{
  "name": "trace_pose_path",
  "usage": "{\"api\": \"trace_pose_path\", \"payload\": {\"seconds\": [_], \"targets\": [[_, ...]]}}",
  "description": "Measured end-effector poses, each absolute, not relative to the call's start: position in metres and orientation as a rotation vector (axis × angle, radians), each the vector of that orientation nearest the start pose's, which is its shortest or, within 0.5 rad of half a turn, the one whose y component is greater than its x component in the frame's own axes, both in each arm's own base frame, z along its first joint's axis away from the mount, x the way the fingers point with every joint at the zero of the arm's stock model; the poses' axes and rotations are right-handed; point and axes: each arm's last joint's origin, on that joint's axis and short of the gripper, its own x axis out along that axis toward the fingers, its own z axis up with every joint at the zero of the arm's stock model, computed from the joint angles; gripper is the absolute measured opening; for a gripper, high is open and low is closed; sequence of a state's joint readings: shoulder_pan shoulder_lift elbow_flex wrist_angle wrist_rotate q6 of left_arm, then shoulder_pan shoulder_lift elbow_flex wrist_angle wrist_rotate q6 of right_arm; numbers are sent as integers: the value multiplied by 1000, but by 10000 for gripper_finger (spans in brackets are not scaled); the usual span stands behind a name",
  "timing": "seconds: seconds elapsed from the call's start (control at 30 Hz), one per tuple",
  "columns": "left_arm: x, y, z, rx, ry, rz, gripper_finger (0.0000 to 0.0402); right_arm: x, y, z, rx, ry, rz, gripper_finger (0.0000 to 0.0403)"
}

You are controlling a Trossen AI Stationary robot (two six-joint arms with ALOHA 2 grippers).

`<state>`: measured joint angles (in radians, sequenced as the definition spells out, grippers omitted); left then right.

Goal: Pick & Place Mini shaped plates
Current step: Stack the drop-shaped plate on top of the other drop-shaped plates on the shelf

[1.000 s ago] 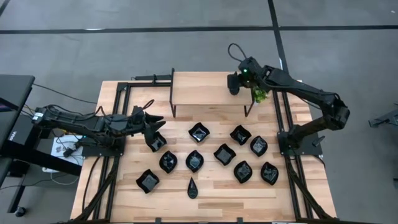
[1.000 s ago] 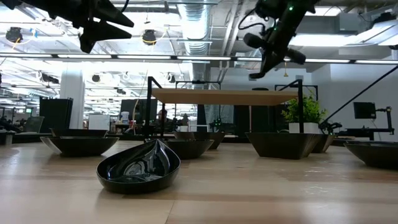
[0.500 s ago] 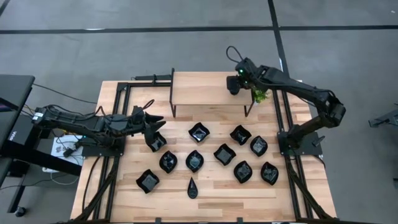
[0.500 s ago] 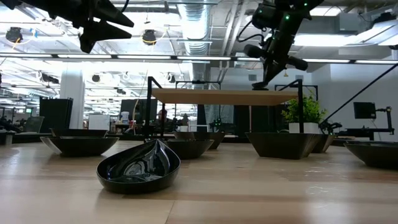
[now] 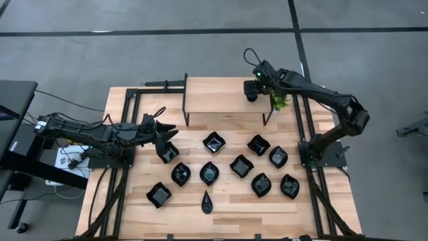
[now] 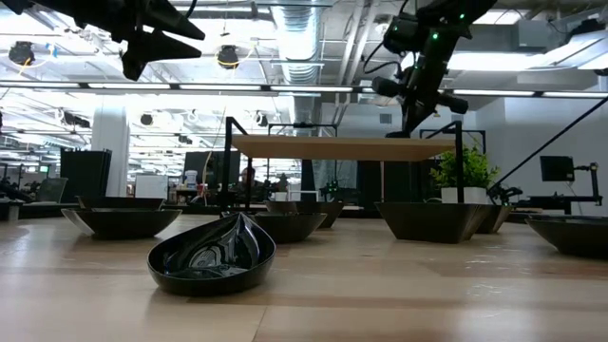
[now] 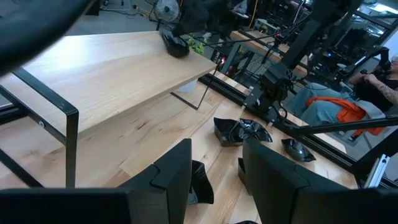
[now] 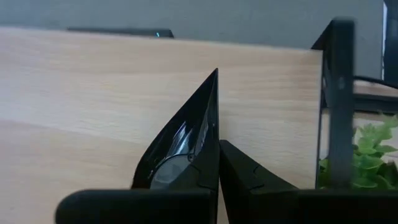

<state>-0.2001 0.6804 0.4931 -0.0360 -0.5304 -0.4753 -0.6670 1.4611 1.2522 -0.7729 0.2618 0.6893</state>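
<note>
Clamped jaws of the right gripper [image 5: 252, 91] pinch a teardrop plate [image 8: 180, 149] over the raised shelf [image 5: 224, 96]; its body is mostly hidden behind the fingers. Eleven plates [image 5: 231, 167] lie on the table [image 5: 134, 207]. Left gripper [image 5: 168, 138] hovers with jaws apart, empty.

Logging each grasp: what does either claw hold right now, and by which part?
The right claw pinches a teardrop plate by its rim, above the shelf. The left claw is open, holding nothing.
</note>
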Motion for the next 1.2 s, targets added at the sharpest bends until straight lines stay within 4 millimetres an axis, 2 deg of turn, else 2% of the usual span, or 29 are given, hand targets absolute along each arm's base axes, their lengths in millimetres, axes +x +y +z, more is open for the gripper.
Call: {"api": "trace_pose_path", "payload": {"seconds": [0.17,0.63,1.03,1.2], "targets": [[157,-17,263,-389,127,371,145,231,-192,289,786,689,-1167,0],[157,-17,263,-392,120,370,145,231,-190,291,796,687,-1144,6],[157,-17,263,-393,117,369,145,232,-189,291,792,695,-1131,88],[157,-17,263,-393,117,369,145,225,-184,300,787,675,-1130,102]]}}
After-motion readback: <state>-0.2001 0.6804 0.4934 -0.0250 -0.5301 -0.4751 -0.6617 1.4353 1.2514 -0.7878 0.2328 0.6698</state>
